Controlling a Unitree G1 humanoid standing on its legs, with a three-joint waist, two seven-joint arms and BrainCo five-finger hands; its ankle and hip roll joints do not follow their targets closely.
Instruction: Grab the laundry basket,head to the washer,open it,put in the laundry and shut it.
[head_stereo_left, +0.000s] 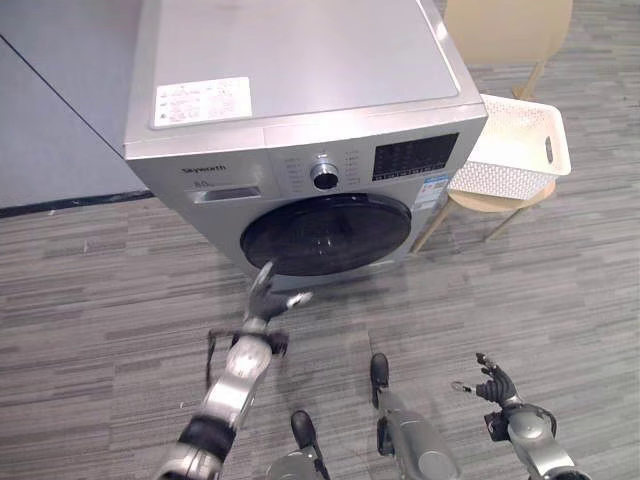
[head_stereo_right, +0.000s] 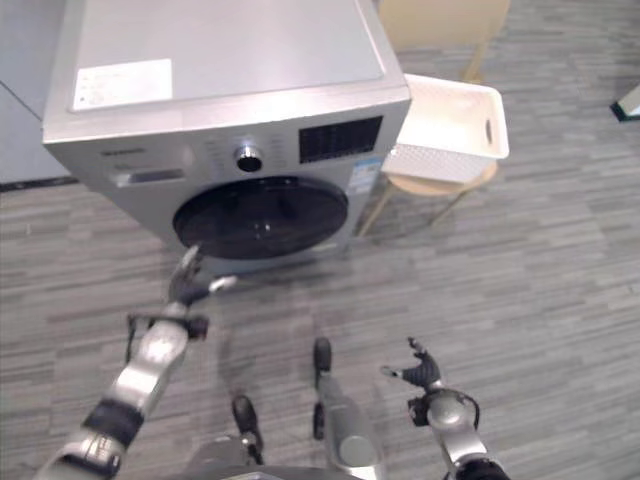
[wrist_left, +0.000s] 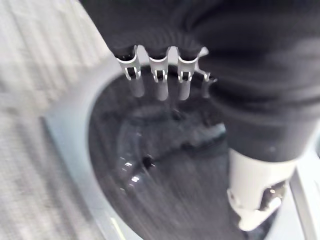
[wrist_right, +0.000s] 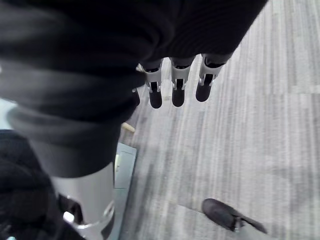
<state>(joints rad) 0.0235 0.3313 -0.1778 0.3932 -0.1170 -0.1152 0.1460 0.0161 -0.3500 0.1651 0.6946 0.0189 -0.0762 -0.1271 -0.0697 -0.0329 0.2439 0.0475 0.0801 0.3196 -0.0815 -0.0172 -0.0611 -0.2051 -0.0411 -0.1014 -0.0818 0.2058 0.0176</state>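
A silver front-loading washer (head_stereo_left: 300, 110) stands ahead, its round dark door (head_stereo_left: 325, 233) shut. My left hand (head_stereo_left: 268, 298) reaches up to the lower left edge of that door, fingers straight and open, empty; its wrist view looks onto the door glass (wrist_left: 160, 165). A white perforated laundry basket (head_stereo_left: 515, 145) rests on a wooden chair to the right of the washer. My right hand (head_stereo_left: 495, 383) hangs low at the right over the floor, fingers relaxed and empty.
The beige wooden chair (head_stereo_left: 505, 40) under the basket stands close against the washer's right side. A grey wall panel (head_stereo_left: 50, 130) runs along the left behind the washer. Grey striped carpet (head_stereo_left: 560, 280) spreads in front and to the right.
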